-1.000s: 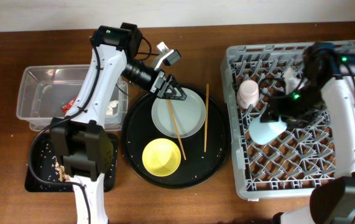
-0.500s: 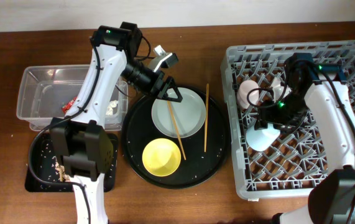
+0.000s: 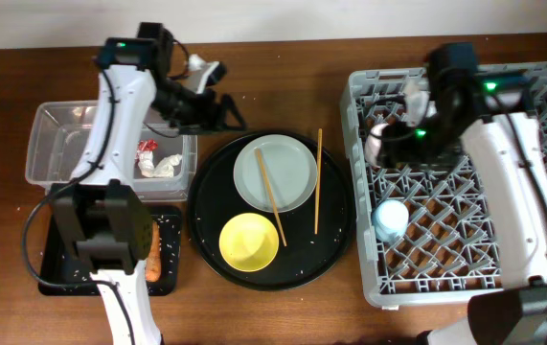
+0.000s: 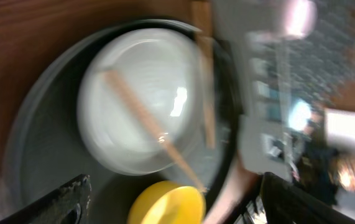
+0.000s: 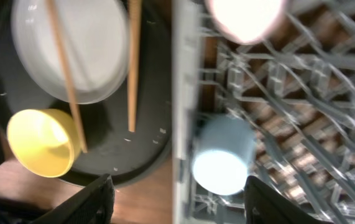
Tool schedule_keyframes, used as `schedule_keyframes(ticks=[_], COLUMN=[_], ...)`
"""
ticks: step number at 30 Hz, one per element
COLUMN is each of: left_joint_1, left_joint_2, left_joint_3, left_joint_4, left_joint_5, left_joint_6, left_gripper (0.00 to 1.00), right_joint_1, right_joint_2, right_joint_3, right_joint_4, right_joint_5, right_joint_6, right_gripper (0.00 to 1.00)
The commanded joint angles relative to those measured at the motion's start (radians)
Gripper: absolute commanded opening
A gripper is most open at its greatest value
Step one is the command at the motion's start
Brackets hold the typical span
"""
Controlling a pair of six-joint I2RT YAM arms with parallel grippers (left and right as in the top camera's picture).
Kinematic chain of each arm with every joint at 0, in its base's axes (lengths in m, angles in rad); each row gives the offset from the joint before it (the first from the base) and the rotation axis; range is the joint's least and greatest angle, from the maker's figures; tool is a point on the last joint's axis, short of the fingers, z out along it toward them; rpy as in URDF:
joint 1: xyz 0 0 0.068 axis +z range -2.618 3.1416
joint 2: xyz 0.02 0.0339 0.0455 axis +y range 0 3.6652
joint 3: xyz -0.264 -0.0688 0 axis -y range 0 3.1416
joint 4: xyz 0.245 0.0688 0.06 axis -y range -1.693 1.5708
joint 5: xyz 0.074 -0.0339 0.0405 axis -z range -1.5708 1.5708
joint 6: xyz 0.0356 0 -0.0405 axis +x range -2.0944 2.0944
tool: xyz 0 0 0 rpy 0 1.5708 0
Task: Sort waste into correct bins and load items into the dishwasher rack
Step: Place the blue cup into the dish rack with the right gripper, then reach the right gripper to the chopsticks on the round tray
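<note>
The light blue cup point(image 3: 390, 218) stands in the grey dishwasher rack point(image 3: 445, 268), also in the right wrist view point(image 5: 224, 155). My right gripper point(image 3: 399, 134) point(image 5: 177, 186) is open and empty above the rack, near the pink cup point(image 3: 378, 146) point(image 5: 245, 15). My left gripper point(image 3: 227, 113) point(image 4: 174, 186) is open and empty, behind the round tray. The grey plate point(image 3: 287, 163) point(image 4: 133, 81), two chopsticks point(image 3: 270, 196) point(image 3: 317, 182) and the yellow bowl point(image 3: 249, 241) point(image 4: 165, 205) lie on that tray. The red wrapper point(image 3: 146, 146) and white tissue point(image 3: 166, 165) lie in the clear tub point(image 3: 62, 144). A carrot piece point(image 3: 152, 261) lies in the black tray point(image 3: 62, 276).
The large round black tray point(image 3: 206, 220) sits between the tub and the rack. The left arm's base stands over the small black tray. Brown table shows along the back edge and the front.
My right gripper let go of the light blue cup, left it in the rack, and moved toward the rack's back. My left gripper drew back from over the plate toward the back left.
</note>
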Motion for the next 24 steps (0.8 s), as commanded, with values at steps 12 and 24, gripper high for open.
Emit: schedule_keyframes(ticks=[12,24], left_joint_1=[0.058,0.058], left_joint_2=[-0.040,-0.040], left_joint_3=[0.016,0.016], left_joint_4=[0.020,0.020], left_joint_5=[-0.221,-0.221], left_joint_6=[-0.171,-0.171], left_gripper=[0.99,0.99], right_joint_1=[0.412,0.477], right_joint_2=[0.235,0.464], right_joint_3=[-0.067,-0.068], right_joint_4=[0.363,0.503], right_joint_5=[0.151,0.113], right_joint_6=[0.198,0.195], right_gripper=[0.58,0.58])
